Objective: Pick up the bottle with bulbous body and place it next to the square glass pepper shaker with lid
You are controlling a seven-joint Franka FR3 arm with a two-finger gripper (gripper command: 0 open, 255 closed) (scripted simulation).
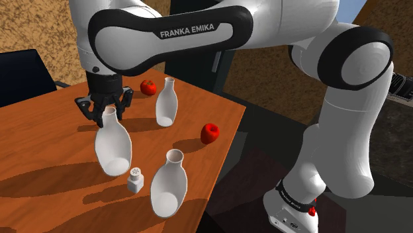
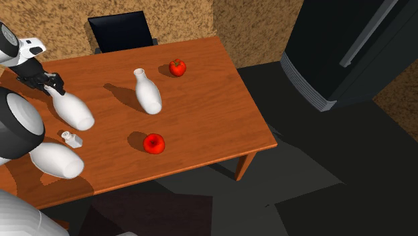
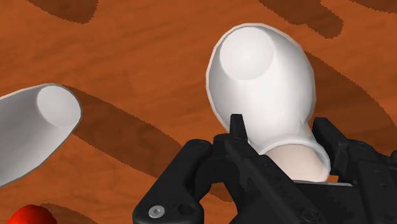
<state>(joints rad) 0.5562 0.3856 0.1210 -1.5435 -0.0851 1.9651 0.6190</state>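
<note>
Wood tabletop, brown speckled walls behind. End effector is clamped on the neck of the white bulbous bottle, fingers either side just under the lip. The bottle hangs tilted, body down, just beside the small lidded shaker; it looks to be off the surface. Judgement: rigid, smooth, probably slick and breakable, with its weight below the grip, so it can swing. The neck is the right hold, since the flare stops slip. Arm reaches over the tabletop, wrist pointing down.
</note>
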